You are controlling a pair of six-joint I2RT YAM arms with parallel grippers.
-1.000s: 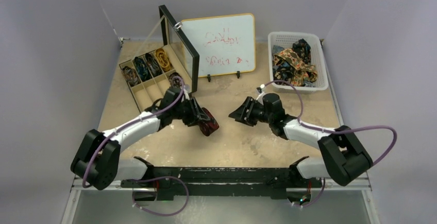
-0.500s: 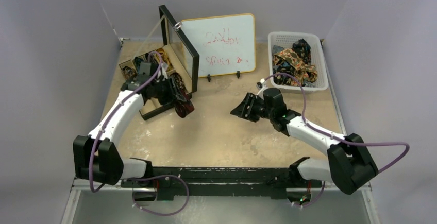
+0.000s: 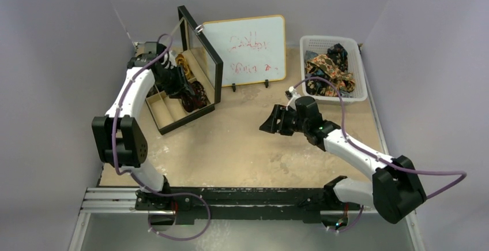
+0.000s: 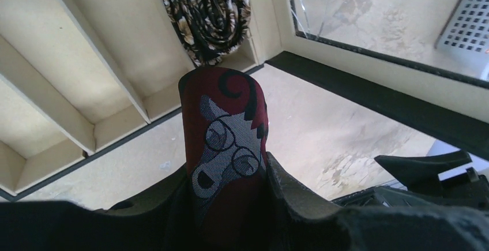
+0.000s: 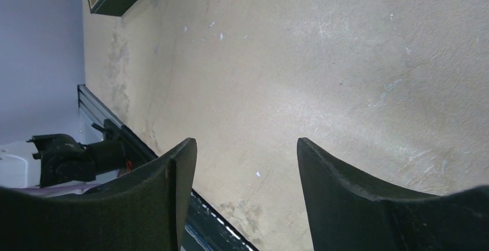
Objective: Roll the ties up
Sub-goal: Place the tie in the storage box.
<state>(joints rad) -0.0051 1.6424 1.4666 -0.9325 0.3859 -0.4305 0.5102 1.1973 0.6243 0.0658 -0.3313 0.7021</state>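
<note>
As the left gripper point(image 4: 228, 170) pinches a rolled maroon fabric tie point(image 4: 222, 109) over the far-left wooden box point(image 4: 86, 49), the right gripper point(image 5: 247, 158) gapes empty.

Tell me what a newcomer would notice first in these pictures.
First, the left gripper clamps a maroon tie with a grey-and-black pattern, held above the divided box at the back left. Next come the white basket heaped with loose ties at the back right, and the right gripper, open and empty over the table.
</note>
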